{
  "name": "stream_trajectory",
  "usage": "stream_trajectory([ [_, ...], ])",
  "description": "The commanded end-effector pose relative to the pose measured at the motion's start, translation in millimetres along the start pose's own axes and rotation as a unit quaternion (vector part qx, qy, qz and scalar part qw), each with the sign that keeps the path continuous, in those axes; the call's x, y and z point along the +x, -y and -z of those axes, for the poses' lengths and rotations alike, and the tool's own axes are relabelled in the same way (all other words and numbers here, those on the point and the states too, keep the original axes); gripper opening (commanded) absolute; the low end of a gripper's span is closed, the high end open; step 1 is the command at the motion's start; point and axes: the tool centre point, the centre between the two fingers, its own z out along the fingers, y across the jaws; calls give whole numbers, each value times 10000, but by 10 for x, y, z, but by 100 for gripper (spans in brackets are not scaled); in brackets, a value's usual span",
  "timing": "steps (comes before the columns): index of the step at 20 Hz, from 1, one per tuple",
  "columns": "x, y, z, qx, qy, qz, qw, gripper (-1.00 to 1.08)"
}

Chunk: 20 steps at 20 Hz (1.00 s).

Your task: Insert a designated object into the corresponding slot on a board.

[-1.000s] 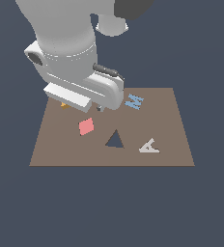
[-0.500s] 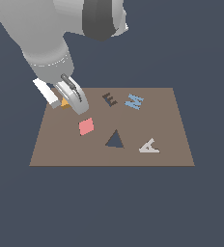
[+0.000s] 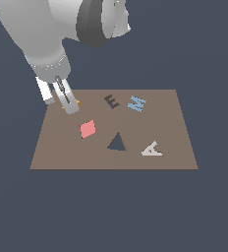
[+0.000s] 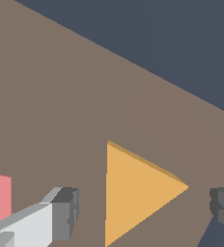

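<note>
The orange-yellow triangle block (image 4: 133, 193) lies flat on the brown board (image 4: 61, 96). My gripper (image 4: 145, 210) is open and straddles it, one finger (image 4: 65, 214) on each side with small gaps to the block. In the exterior view my gripper (image 3: 68, 107) stands low over the board's (image 3: 175, 128) far corner on the exterior view's left. It hides the triangle block (image 3: 77, 103) except for small orange slivers. The dark navy triangular slot (image 3: 117, 142) sits near the board's middle, well away from my gripper.
A pink-red diamond (image 3: 88, 129) lies between my gripper and the slot. A dark brown E (image 3: 111, 102) and a light blue M (image 3: 136, 103) sit along the far edge. A pale A (image 3: 152, 149) lies to the exterior view's right of the slot.
The arm has swung away from the E to the board's far corner on the exterior view's left. My gripper has come down around the orange triangle.
</note>
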Motion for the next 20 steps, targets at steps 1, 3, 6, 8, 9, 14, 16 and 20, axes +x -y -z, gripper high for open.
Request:
stream_trajectory([
  [1,-3,-31,-21,4,1,-98,10000,100],
  [3,-2,-25,-17,0,3,-67,10000,100],
  [6,-3,-25,-48,1,3,-72,10000,100],
  [8,-5,-28,-103,3,4,-82,10000,100],
  [9,-6,-30,-139,4,4,-89,10000,100],
  [14,-12,-35,-226,7,5,-104,9999,100],
  [16,-12,-35,-226,7,5,-104,9999,-100],
  [20,-12,-35,-226,7,5,-104,9999,-100],
])
